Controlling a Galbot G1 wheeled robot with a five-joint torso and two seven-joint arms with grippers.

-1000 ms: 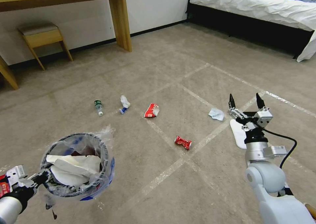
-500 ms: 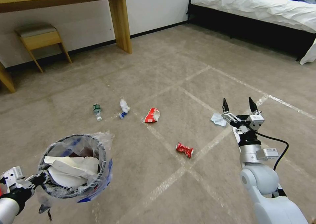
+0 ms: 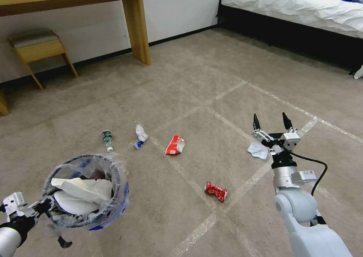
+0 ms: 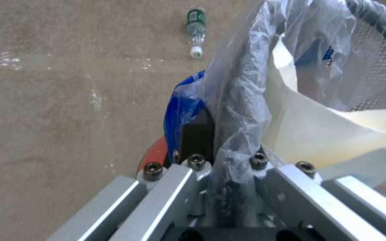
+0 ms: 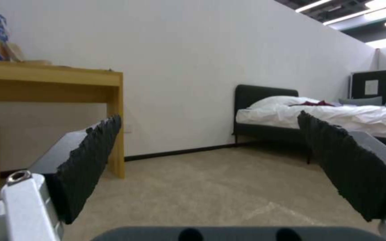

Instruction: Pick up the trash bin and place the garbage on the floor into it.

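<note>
Carrying the trash bin [image 3: 85,191] off the floor [image 3: 196,94], the left gripper [image 3: 38,208] pinches its rim, ready for litter; the right gripper [image 3: 270,124] hangs spread, empty, beside crumpled paper [image 3: 258,150]

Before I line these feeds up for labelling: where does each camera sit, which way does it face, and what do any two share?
Head view: high on the robot, looking forward and down at the floor and litter; the left hand holds the trash bin, the right hand is raised and open.
Left wrist view: on the left arm, looking along its hand at the bin's liner and carpet.
Right wrist view: on the right arm, level, facing the wall, desk and bed between its open fingers.
Shared: head and left wrist views both show the green-labelled bottle.
</note>
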